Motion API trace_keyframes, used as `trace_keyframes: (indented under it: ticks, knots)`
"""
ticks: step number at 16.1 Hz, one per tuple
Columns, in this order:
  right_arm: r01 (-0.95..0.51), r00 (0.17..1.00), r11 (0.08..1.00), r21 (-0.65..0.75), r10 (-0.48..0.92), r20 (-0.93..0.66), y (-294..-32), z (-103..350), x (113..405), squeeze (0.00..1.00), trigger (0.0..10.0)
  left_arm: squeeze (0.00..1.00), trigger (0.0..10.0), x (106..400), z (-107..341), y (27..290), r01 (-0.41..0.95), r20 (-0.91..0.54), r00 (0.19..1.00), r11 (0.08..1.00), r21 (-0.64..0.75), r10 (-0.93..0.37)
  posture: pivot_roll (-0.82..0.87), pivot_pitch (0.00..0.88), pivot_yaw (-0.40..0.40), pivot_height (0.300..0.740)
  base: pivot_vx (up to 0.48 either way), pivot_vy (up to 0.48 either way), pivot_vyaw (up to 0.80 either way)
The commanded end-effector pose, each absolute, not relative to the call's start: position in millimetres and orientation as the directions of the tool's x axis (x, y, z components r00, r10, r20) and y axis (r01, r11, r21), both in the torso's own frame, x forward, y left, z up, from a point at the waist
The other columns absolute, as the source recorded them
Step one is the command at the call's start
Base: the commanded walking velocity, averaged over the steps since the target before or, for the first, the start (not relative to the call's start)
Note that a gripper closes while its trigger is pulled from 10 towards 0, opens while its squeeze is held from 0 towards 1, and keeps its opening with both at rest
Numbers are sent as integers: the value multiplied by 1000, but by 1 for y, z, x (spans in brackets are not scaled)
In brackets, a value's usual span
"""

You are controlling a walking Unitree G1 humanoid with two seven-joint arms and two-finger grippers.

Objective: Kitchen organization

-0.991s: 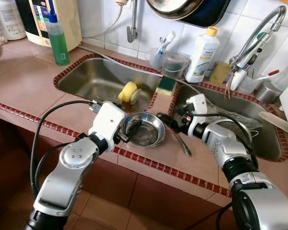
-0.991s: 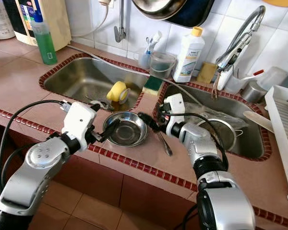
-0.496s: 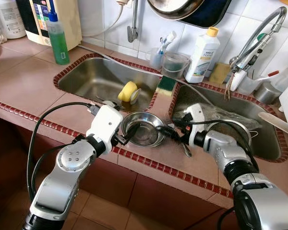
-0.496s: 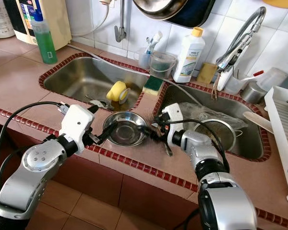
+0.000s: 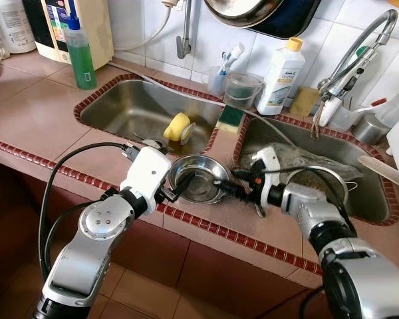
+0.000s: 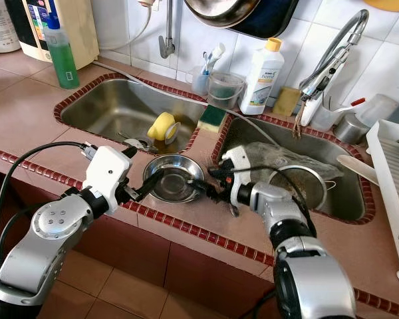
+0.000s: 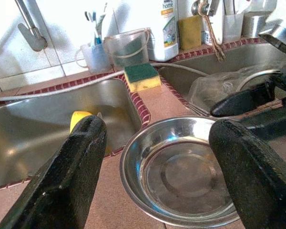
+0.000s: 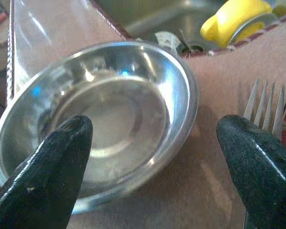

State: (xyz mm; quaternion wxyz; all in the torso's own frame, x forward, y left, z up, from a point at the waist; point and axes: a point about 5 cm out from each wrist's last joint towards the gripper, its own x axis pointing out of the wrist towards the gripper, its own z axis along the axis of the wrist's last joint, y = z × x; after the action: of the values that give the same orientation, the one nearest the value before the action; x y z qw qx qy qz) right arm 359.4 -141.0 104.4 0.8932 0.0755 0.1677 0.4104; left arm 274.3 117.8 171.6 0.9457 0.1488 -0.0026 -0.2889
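1. Closing in on the bowl [image 5: 199, 179] from both sides is where I stand: it sits empty and upright on the tiled counter [image 5: 40, 119], on the strip between the two sinks, near the front edge.
2. My right gripper [image 5: 238, 185] has dropped and slid leftward over the last second, from up above the fork [image 5: 256, 207] to the bowl's right rim. Its fingers [image 8: 47, 167] are spread wide, one over the bowl's inside, the other out over the counter by the fork tines.
3. My left gripper [image 5: 181, 186] has barely moved; it sits at the bowl's left rim, fingers [image 7: 62, 176] wide, with the bowl in the gap between them. Neither gripper holds anything yet.
4. I read that as the right arm having gone past the fork and lined up on the bowl, so a grasp on the rim looks like the next step. With both grippers this near one small bowl, I risk pushing it toward the edge.
5. Left of it, the left sink [image 5: 126, 109] holds a yellow sponge [image 5: 177, 126]; the right sink [image 5: 376, 199] holds a pot [image 5: 332, 183] and crumpled plastic [image 5: 299, 156].
6. Behind stand a green-and-yellow sponge [image 5: 230, 117], a white bottle [image 5: 280, 76] and a green bottle [image 5: 80, 56].
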Motion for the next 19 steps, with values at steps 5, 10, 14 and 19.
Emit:
trace_keyframes:
  ticks: [5,10,14,19]
  knots:
    - [-677,636,672,299,739,-223,-140,116,368,0,10000,0,10000,274,180,113,545,-51,829,783,298,-557,98,0,-164,740,0,0,0]
    - [-658,639,682,320,730,-243,-138,116,370,0,10000,0,10000,274,183,114,539,-44,833,791,289,-551,101,0,-170,740,0,0,0]
    - [-657,640,675,335,735,-226,-134,118,371,0,10000,0,10000,268,184,114,536,-40,835,797,278,-548,108,18,-172,740,0,0,0]
    - [-671,631,653,351,752,-194,-135,121,371,0,10000,0,10000,258,182,111,556,-62,826,794,246,-560,98,95,-164,740,0,0,0]
